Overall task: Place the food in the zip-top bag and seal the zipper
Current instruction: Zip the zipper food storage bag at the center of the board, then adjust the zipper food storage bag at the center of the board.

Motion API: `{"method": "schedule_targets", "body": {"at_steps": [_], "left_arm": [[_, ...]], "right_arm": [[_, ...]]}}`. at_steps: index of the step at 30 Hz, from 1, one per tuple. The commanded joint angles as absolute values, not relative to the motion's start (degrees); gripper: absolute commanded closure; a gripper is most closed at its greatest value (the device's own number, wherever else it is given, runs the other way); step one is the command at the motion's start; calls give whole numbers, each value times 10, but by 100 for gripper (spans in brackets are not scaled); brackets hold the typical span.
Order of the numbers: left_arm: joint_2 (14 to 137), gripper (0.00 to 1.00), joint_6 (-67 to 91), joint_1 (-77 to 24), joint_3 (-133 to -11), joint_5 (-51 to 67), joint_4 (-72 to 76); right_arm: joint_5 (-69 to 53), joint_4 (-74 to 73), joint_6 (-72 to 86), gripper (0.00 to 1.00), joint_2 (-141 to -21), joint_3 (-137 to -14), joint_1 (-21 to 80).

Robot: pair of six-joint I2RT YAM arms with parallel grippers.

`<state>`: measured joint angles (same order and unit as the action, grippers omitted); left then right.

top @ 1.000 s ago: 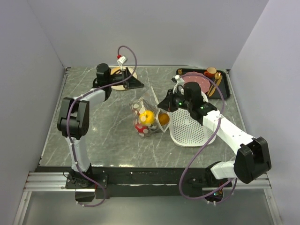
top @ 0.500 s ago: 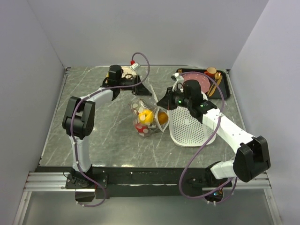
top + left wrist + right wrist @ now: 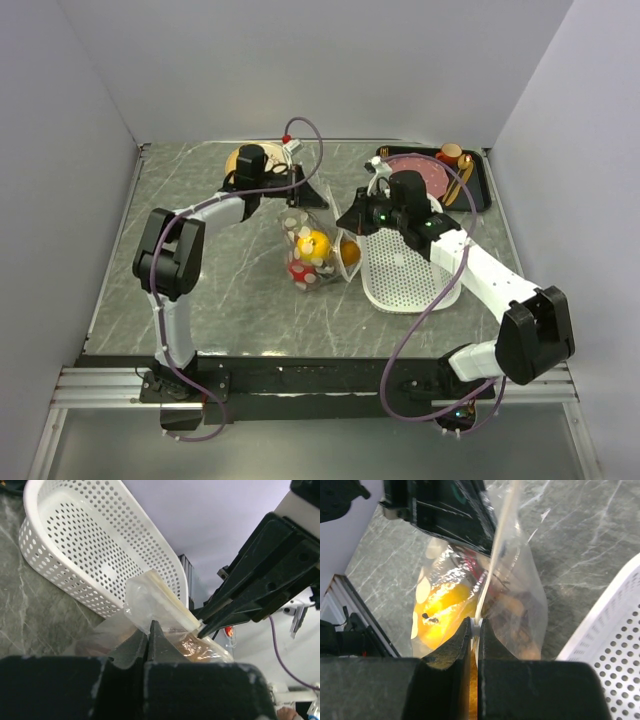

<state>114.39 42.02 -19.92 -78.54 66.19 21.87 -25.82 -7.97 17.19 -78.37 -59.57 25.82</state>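
1. Right gripper [image 3: 475, 626]: the jaws are closed to a thin slit and pinch the zipper [image 3: 498, 545] at one end. From the tips the strip runs up and away, edge-on to the wrist camera.

2. Left gripper [image 3: 149, 629]: the jaws are fully closed. The tips meet on the film of the bag [image 3: 141, 596], just under the other end of the strip. A grip on the film is judged likely, but the contact itself is hidden between the tips.

3. Reason for the hold: the grippers face each other across the mouth, one at each end.
   - This keeps the mouth edge lifted and straight, while the loaded body sags to the table [image 3: 200, 290].
   - A straight, taut strip is what closing calls for, so the step in hand is judged to be sealing.
   - Whether the strip is pressed shut along its length cannot be told.

4. Location: the bag is at mid-table between the grippers, just beside the left rim of the basket [image 3: 405, 275]. The tray [image 3: 482, 190] is well apart, at the far right corner.

5. Count:
   - Grippers: two.
   - Bag: one.
   - Zipper: one.
   - Basket: one.
   - Tray: one.
   - Food seen inside the bag:
     - Fruit [image 3: 313, 243], yellow: one.
     - Orange-brown piece [image 3: 348, 254]: one.
     - Red piece [image 3: 300, 272]: at least one.
     - Nuts: none seen.
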Motion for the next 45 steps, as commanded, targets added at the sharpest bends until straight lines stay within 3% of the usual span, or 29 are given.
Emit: {"method": "schedule_targets", "body": {"at_steps": [1,18,24,26,30,34,36,38,39,41,42,45], "left_arm": [[1090,99,450,-167,-773,588,257],[1067,99,500,-97,-749,521,276],[1037,99,462,-88,-764,487,215],[1041,99,454,-86,-807,517,164],[1017,99,392,-89,-894,440,-46],[1070,98,313,-87,-976,394,-226],[1078,77,318,-86,-944,409,-199],[1066,68,343,-82,-906,431,-165],[1039,45,348,-82,-892,426,-128],[1003,27,351,-82,-862,379,-103],[972,13,345,-81,-858,361,-100],[936,9,323,-80,-864,321,-119]], "right_arm": [[-259,-97,165,100,-731,-605,258],[-236,-129,149,100,-710,-584,269],[-245,-148,140,100,-736,-602,273],[-255,-138,155,100,-748,-605,274],[-348,-134,192,100,-798,-653,274],[-386,-69,270,100,-816,-671,286],[-364,-75,281,100,-812,-710,306],[-344,-118,306,100,-823,-765,317],[-354,-139,313,100,-833,-786,316],[-352,-169,324,100,-834,-815,321],[-347,-170,332,100,-830,-817,323],[-317,-156,386,100,-831,-805,322]]}}
